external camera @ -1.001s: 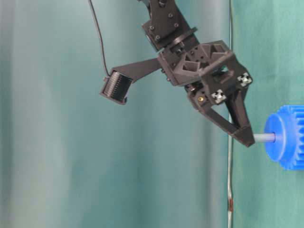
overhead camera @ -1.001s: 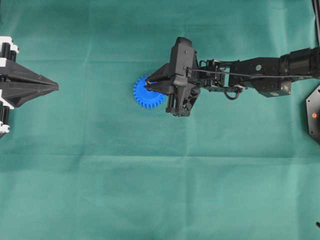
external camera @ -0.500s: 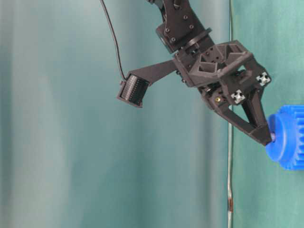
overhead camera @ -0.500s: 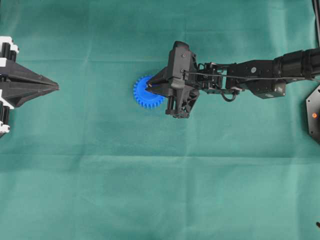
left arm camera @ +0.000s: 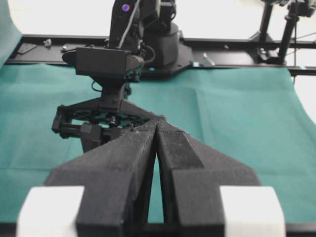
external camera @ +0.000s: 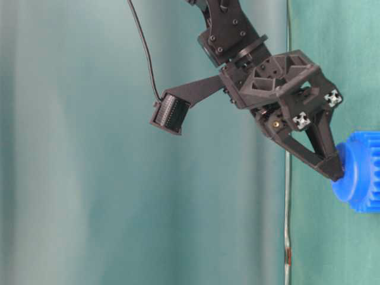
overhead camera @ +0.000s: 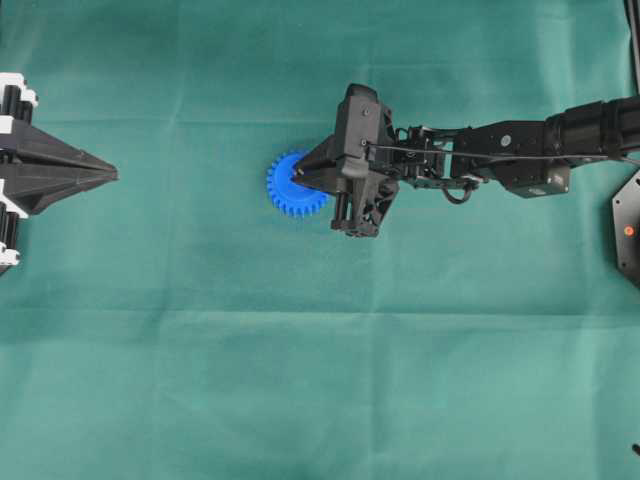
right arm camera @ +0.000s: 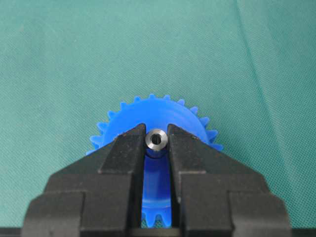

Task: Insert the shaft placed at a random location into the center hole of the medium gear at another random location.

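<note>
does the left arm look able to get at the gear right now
Probably not without trouble. The left gripper sits shut, far off at the cloth's edge, and the right gripper, shut on the shaft, covers the medium gear from above. Only the gear's near rim looks free.

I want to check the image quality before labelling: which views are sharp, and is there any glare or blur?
Right wrist view: sharp, the small silver-grey metal shaft glints, gripped by the right claw over the bright blue plastic toothed gear. Table-level view: background cloth is soft and streaky. Left wrist view: the near left claw is slightly blurred, the top overexposed. Overhead view: even light.
</note>
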Controlling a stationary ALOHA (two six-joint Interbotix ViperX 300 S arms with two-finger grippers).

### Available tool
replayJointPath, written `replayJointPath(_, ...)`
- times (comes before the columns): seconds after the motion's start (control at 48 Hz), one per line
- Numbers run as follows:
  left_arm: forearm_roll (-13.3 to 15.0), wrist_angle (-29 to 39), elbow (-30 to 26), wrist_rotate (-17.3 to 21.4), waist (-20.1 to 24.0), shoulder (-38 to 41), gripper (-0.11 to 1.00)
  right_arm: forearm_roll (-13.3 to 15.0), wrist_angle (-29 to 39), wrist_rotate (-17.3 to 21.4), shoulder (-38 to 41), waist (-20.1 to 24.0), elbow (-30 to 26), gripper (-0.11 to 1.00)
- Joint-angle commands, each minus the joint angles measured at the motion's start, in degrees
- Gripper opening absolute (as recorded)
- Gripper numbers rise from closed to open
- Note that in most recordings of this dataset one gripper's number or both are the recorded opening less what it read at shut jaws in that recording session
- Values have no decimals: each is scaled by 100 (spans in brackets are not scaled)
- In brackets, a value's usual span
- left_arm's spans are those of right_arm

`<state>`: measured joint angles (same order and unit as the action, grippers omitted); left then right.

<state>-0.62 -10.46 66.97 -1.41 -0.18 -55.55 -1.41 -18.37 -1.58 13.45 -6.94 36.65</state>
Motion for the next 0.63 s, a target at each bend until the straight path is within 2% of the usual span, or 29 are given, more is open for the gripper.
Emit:
replayJointPath(0.0, 0, -18, -70, 0, 0, 44, 0, -18, -44, -9, -88, -9, -88, 14)
replayJointPath(0.083, -9, -18, -70, 0, 9, 35, 0, -18, -44, -9, -88, -9, -88, 15)
replayJointPath(0.125, -9, -9, -70, 0, 9, 44, 0, -18, -44, -9, -97, -9, -88, 20)
replayJointPath(0.334, -9, -18, -70, 0, 9, 35, 0, -18, -44, -9, -202, -9, -53, 80)
replayJointPath(0.375, -9, -18, -70, 0, 9, 44, 0, -18, -35, -9, -237, -9, -35, 81)
replayJointPath(0.521, -9, -9, -70, 0, 9, 44, 0, -18, -35, -9, -396, 0, 44, 69)
replayJointPath(0.605, -9, -9, -70, 0, 9, 35, 0, -18, -26, -9, -519, -9, 105, 69)
